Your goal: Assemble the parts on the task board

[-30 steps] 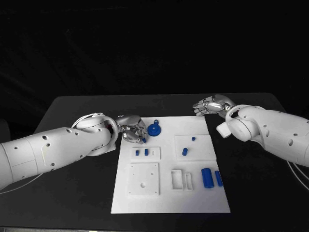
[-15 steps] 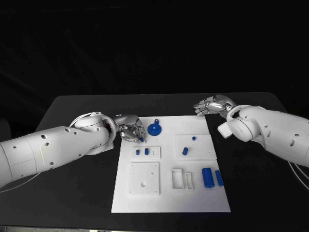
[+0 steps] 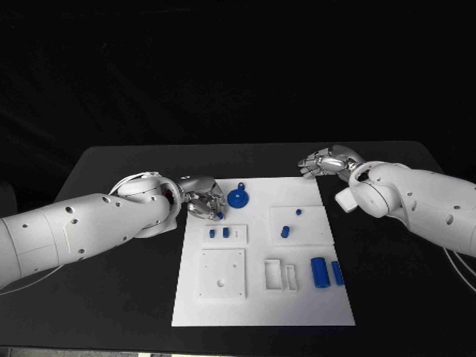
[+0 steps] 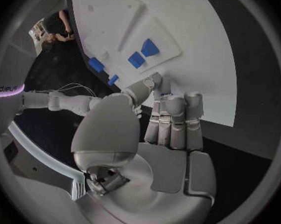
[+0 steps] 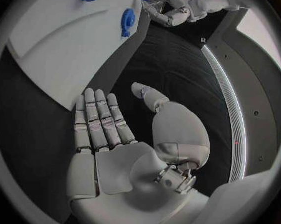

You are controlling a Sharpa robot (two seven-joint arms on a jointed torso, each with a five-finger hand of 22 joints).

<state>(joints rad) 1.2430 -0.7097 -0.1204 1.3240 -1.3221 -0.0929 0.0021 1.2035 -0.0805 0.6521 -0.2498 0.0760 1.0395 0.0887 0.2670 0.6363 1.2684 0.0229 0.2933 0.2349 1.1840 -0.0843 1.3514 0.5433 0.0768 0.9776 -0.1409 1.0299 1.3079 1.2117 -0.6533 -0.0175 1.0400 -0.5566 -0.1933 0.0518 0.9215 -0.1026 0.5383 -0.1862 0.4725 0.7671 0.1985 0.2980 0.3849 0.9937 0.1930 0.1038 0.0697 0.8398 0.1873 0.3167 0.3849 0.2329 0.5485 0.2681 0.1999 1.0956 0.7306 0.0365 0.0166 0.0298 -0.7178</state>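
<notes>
Assembly looks barely begun to us: most blue parts (image 3: 324, 274) lie loose on the task board (image 3: 262, 305), our left hand (image 3: 203, 202) curled at its far-left edge, fingers' hold unclear, right hand (image 3: 324, 162) open over the surface.

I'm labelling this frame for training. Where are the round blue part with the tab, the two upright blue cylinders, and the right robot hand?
round blue part (image 3: 238, 198): head view, middle of its disc.
blue cylinders (image 3: 320, 273): head view, body of the taller one.
right robot hand (image 3: 326, 162): head view, back of the hand.

Left hand (image 3: 203, 201) at task board (image 3: 262, 309) edge; right hand (image 3: 326, 163) off board.
</notes>
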